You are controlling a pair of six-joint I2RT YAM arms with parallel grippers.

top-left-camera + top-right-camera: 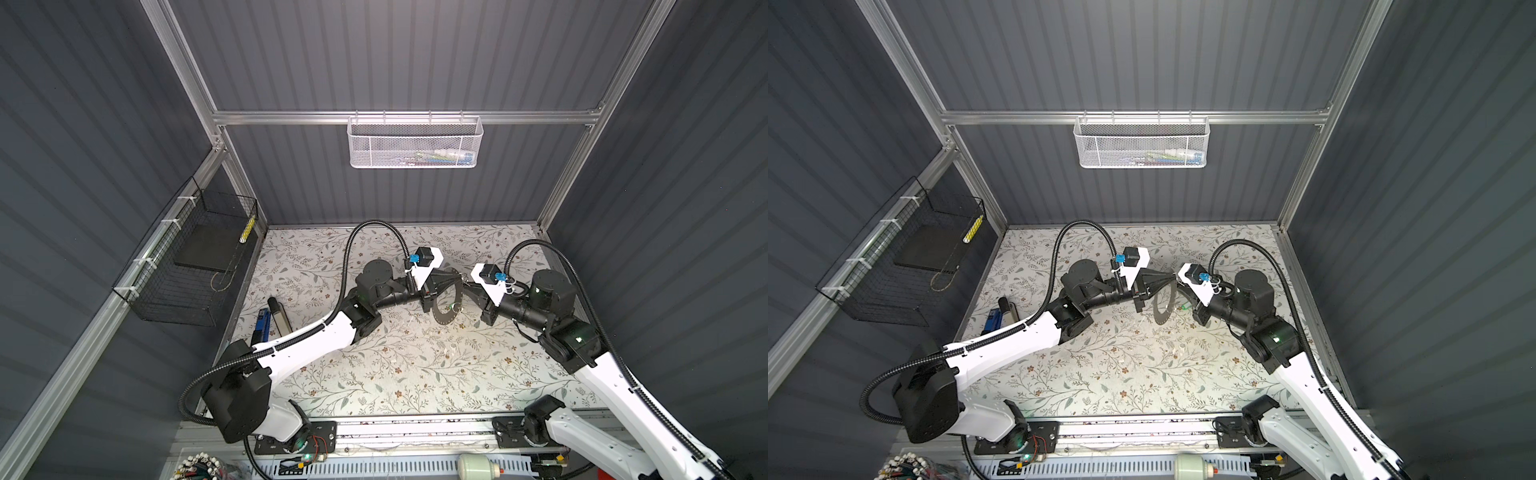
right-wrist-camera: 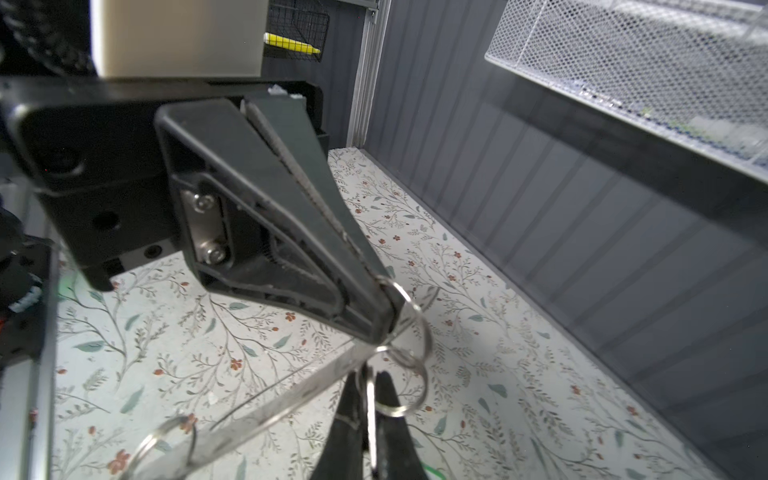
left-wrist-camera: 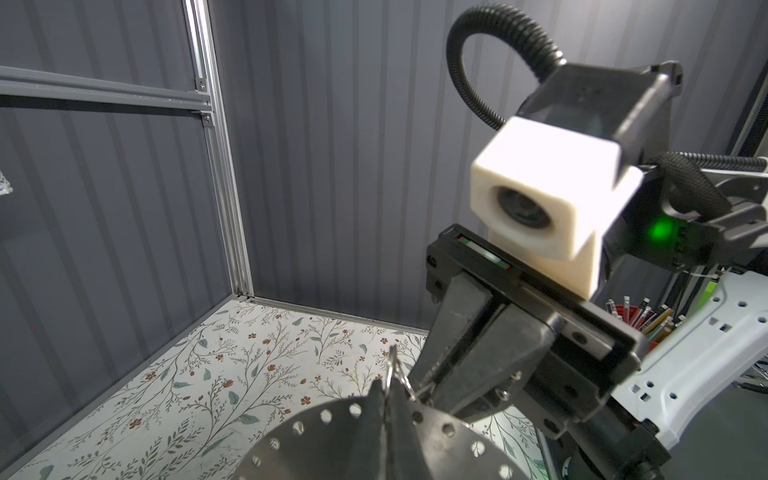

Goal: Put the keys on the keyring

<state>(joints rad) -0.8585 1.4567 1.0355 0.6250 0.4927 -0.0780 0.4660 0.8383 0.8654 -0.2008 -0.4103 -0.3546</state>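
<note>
Grey metal, the keyring (image 1: 440, 318) hangs tilted above the floral table (image 1: 374, 374) in both top views. The left gripper (image 1: 456, 275) clamps its upper rim, the right gripper (image 1: 466, 284) meets it tip to tip, and a green key tag (image 1: 450, 308) shows by the lower rim. In the left wrist view, the left jaws press tight on the perforated plate. In the right wrist view, the right jaws are pinched together on a wire loop (image 2: 405, 386) at the rim.
</note>
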